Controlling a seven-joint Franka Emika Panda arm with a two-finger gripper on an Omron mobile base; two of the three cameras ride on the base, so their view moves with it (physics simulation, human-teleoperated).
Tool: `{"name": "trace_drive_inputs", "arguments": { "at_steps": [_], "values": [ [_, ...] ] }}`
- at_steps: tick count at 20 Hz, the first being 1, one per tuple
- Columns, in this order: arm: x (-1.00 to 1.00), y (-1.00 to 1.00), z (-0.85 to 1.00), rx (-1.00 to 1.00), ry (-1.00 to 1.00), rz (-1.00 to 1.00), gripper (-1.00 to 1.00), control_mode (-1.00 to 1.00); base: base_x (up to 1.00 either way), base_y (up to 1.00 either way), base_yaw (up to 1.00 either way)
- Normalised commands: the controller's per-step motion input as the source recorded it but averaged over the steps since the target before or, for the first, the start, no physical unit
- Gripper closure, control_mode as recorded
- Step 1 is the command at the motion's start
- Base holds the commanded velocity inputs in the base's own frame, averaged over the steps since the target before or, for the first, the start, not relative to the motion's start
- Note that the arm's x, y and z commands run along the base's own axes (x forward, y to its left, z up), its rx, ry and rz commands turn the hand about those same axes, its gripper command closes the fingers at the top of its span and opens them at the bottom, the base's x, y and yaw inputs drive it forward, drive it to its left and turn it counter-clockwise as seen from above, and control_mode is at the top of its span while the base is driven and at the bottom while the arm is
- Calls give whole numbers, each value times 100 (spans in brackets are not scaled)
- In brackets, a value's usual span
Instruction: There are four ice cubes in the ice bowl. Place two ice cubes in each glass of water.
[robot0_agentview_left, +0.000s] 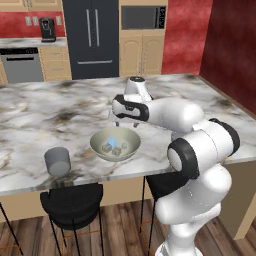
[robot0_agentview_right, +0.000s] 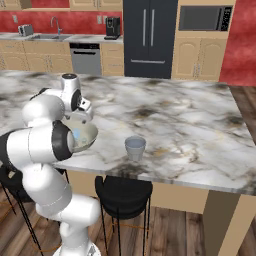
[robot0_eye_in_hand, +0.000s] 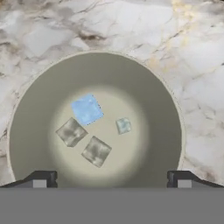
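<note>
The cream ice bowl (robot0_agentview_left: 131, 148) stands near the counter's front edge, and in the hand view its wall (robot0_eye_in_hand: 30, 118) rings several ice cubes. Among them are a bluish cube (robot0_eye_in_hand: 86, 109), a small pale one (robot0_eye_in_hand: 124, 125) and two greyish ones (robot0_eye_in_hand: 71, 131) (robot0_eye_in_hand: 96, 151). My gripper (robot0_agentview_left: 126, 125) hangs straight above the bowl, open and holding nothing, with its fingertips (robot0_eye_in_hand: 41, 179) set wide apart over the near rim (robot0_eye_in_hand: 111, 179). One grey cup (robot0_agentview_left: 57, 161) stands left of the bowl. The other cup (robot0_agentview_right: 135, 148) stands to its right, with the bowl (robot0_agentview_right: 92, 134) half hidden behind my arm.
The marble island counter (robot0_agentview_left: 50, 110) stretches far beyond the bowl. Black stools (robot0_agentview_left: 72, 202) stand under its front edge. A fridge (robot0_agentview_left: 92, 35), cabinets and a dishwasher line the red back wall.
</note>
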Motion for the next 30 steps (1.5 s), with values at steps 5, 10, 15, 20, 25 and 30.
{"name": "trace_drive_inputs", "arguments": {
  "at_steps": [5,10,15,20,25,30],
  "values": [
    [0,17,-52,-5,12,17,-100,-100,0,0,0],
    [-1,8,-35,-2,9,27,-100,-100,0,0,0],
    [12,0,-25,4,3,20,-100,-100,0,0,0],
    [24,2,-4,0,0,0,-100,-100,0,0,0],
    [61,14,-16,0,0,0,-100,-100,0,0,0],
    [25,25,-29,0,3,0,-100,-100,0,0,0]
  ]
}}
